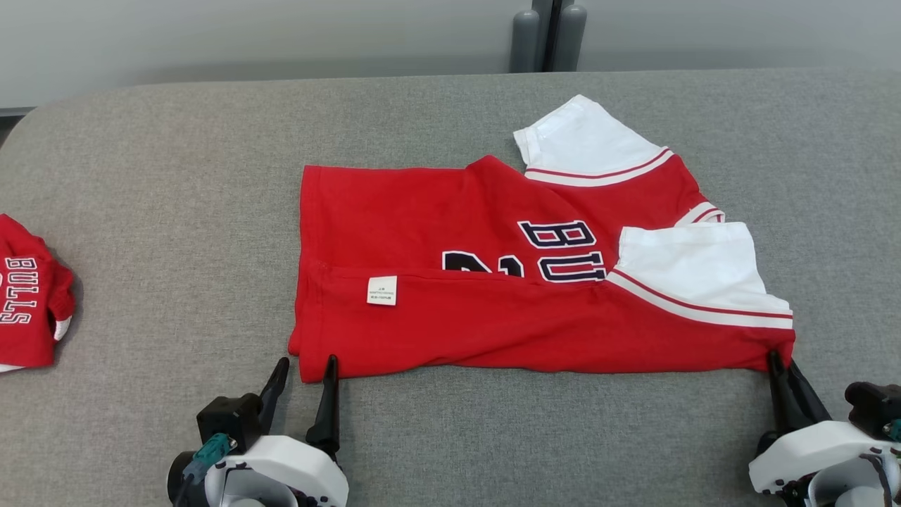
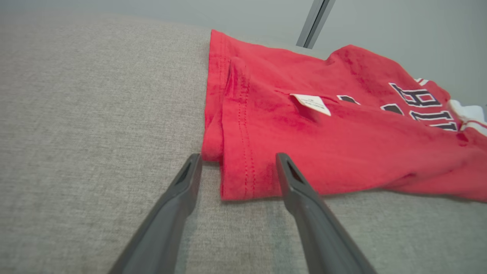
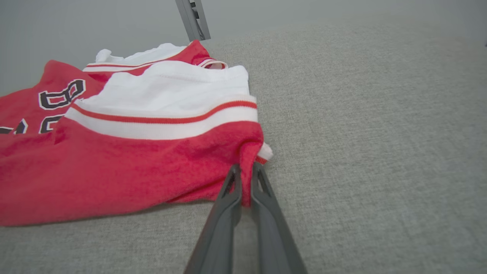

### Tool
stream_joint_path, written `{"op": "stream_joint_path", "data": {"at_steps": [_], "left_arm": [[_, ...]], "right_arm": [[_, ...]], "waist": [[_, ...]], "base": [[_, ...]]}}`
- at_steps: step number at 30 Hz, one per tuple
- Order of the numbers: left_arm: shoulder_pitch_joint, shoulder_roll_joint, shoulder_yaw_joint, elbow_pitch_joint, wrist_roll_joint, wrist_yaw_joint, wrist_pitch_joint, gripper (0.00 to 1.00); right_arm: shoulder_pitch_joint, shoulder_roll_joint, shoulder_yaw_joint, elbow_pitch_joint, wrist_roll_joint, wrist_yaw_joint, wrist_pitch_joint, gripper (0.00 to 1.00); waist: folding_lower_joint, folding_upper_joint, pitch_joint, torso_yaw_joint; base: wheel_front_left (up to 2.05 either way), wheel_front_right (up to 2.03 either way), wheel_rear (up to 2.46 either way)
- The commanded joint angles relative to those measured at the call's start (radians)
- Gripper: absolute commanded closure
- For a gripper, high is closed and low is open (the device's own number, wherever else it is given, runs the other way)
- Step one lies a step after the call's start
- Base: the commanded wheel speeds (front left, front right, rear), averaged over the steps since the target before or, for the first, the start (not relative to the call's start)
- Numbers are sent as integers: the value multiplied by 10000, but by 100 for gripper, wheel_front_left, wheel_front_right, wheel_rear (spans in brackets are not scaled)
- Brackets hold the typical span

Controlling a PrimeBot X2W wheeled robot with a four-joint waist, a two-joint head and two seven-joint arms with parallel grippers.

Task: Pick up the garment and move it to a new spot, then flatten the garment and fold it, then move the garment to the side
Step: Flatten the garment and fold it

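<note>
While the right tool [image 3: 245,169] pinches the near right corner of the garment [image 1: 493,232], the left tool [image 2: 236,156] stands spread at its near left corner. A red jersey with 2 white sleeves, striped trim and dark lettering, it lies folded lengthwise, central on the tabletop [image 1: 176,176], a white label [image 1: 381,290] showing.

The right gripper [image 3: 245,171] pinches the near corner of the red-and-white shirt [image 3: 114,167], which lies on the grey table [image 3: 380,152].
</note>
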Motion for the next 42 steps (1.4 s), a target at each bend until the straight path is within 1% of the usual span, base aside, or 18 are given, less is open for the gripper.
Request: {"op": "stream_joint_path", "data": {"at_steps": [1,8,14,15,16,17,24,28,31,37,42], "left_arm": [[-210,49,-15,45,-72,-94,-2,0],[-554,51,286,16,304,-18,-2,0],[-769,52,246,360,555,-271,-1,0],[-787,51,221,478,540,-282,-1,27],[-822,51,241,547,469,-314,-2,73],[-869,54,279,594,426,-329,-2,100],[-943,57,381,847,188,-569,0,100],[-810,68,643,884,110,-542,-2,100],[-553,72,868,830,187,-558,-2,100],[71,80,1136,920,370,-582,-4,100],[825,85,1202,1080,572,-555,-5,100]], "right_arm": [[-114,-89,38,-38,32,-3,-45,100],[-288,-121,125,-127,-19,-3,-46,100],[-362,-109,185,-153,-22,-3,-45,100],[-393,-103,200,-152,-20,-3,-45,100],[-429,-95,217,-152,-11,-3,-45,100],[-459,-92,230,-158,1,-3,-45,100],[-529,-203,261,-141,108,-3,-45,100],[-486,-382,252,-9,228,-5,-46,100],[-248,-543,403,104,328,-5,-45,100],[361,-977,1037,333,862,-6,-46,100],[1097,-1114,1467,478,1309,-16,-46,100]], "waist": [[0,-1,60,-19],[0,-1,317,-109],[0,-1,436,-174],[0,-1,454,-193],[0,-1,469,-212],[0,-1,487,-229],[0,-1,543,-191],[0,-1,383,-111],[0,-1,85,-72],[0,-1,-702,-15],[0,-1,-1528,63]], "base": [[0,0,0],[0,0,0],[0,0,0],[0,0,0],[0,0,0],[0,0,0],[0,0,0],[0,0,0],[0,0,0],[0,0,0],[0,0,0]]}}
